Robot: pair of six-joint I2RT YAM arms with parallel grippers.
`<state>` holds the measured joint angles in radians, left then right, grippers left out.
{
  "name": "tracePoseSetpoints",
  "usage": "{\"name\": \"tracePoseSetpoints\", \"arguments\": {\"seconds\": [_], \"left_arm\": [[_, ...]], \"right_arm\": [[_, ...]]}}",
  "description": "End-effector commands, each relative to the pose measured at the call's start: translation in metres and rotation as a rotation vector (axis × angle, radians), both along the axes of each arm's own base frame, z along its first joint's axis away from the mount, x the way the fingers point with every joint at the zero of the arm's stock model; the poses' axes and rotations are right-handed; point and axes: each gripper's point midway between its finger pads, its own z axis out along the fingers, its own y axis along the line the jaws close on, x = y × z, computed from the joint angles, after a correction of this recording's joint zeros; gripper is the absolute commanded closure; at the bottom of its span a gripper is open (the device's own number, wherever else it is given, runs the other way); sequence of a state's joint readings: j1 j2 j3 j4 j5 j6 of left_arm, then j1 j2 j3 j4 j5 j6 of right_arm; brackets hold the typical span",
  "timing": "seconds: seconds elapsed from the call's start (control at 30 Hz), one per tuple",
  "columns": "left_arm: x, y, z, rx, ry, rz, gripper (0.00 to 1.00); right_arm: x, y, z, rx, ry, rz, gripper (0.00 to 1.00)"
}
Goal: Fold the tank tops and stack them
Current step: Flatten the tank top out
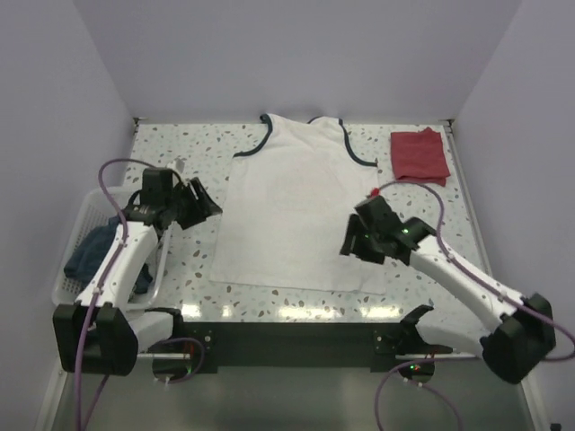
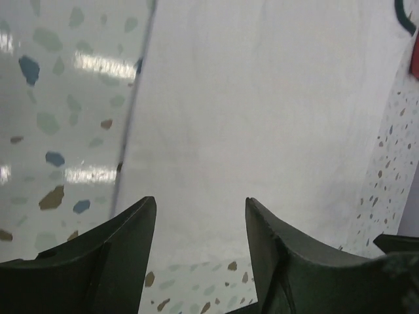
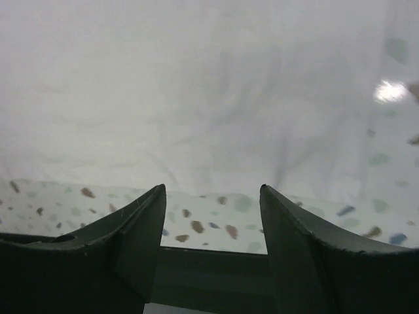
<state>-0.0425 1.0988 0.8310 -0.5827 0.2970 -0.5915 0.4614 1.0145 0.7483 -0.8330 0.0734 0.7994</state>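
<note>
Left gripper (image 1: 205,203) sat with its jaws well apart and nothing between them. It hung over bare speckled table (image 1: 180,148) just beside the left edge of the white tank top (image 1: 287,211). From the left wrist camera I saw the two dark fingers (image 2: 118,255) spread wide, with that cloth edge running away ahead of them and no fabric caught in the gap.

Right gripper (image 1: 352,241) was parted as well and held nothing. It was low over the near right part of the white top, close to its right edge. Through the right wrist camera, the fingers (image 3: 124,242) framed a narrow strip of table, with the white cloth lying beyond their tips. Neither fingertip touched the cloth.

I found the white tank top spread flat in the middle of the table. Its neck and navy-trimmed armholes lay toward the far edge, and its hem lay toward the arm bases. Faint creases showed in it near the right gripper.

I saw the dark red tank top (image 1: 420,155) lying as a small folded packet at the far right of the table, well apart from the white one.

On the left, a white basket (image 1: 76,233) stood beside the left arm with some blue cloth (image 1: 90,251) in it.
</note>
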Motion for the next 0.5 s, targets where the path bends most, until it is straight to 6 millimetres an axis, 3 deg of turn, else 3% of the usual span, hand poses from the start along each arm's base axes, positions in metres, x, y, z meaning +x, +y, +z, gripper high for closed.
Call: {"name": "tracePoseSetpoints", "arguments": {"seconds": [0.0, 0.03, 0.07, 0.1, 0.13, 0.17, 0.2, 0.23, 0.27, 0.3, 0.33, 0.43, 0.47], "left_arm": [[0.079, -0.004, 0.037, 0.014, -0.189, 0.024, 0.38], [0.096, -0.002, 0.039, 0.026, -0.205, 0.047, 0.37], [0.119, -0.002, 0.056, 0.029, -0.249, 0.060, 0.37], [0.141, 0.003, 0.032, 0.075, -0.201, 0.069, 0.37], [0.154, 0.004, 0.024, 0.088, -0.173, 0.073, 0.38], [0.185, 0.002, 0.016, 0.094, -0.156, 0.058, 0.38], [0.201, 0.003, 0.012, 0.133, -0.165, 0.020, 0.40], [0.205, 0.006, 0.000, 0.163, -0.099, 0.025, 0.42], [0.227, 0.008, 0.018, 0.173, -0.142, 0.028, 0.42], [0.235, 0.011, 0.001, 0.194, -0.111, 0.016, 0.43], [0.239, 0.013, 0.003, 0.199, -0.113, 0.017, 0.43], [0.245, 0.022, 0.029, 0.194, -0.161, 0.043, 0.43], [0.245, 0.030, 0.041, 0.194, -0.181, 0.061, 0.43]], "right_arm": [[0.055, 0.095, 0.032, -0.008, -0.201, 0.134, 0.37], [0.065, 0.121, 0.047, 0.023, -0.236, 0.165, 0.37], [0.072, 0.143, 0.053, 0.052, -0.265, 0.200, 0.37], [0.067, 0.169, 0.035, 0.031, -0.237, 0.263, 0.37], [0.076, 0.195, 0.054, 0.068, -0.283, 0.288, 0.38], [0.077, 0.212, 0.052, 0.067, -0.286, 0.321, 0.38], [0.071, 0.235, 0.037, 0.041, -0.265, 0.374, 0.39], [0.076, 0.260, 0.051, 0.068, -0.296, 0.393, 0.39], [0.075, 0.274, 0.052, 0.073, -0.305, 0.415, 0.40], [0.063, 0.295, 0.052, 0.085, -0.307, 0.460, 0.40], [0.063, 0.316, 0.049, 0.091, -0.310, 0.480, 0.42], [0.038, 0.362, 0.040, 0.084, -0.313, 0.572, 0.50], [0.030, 0.369, 0.032, 0.065, -0.301, 0.596, 0.53]]}}
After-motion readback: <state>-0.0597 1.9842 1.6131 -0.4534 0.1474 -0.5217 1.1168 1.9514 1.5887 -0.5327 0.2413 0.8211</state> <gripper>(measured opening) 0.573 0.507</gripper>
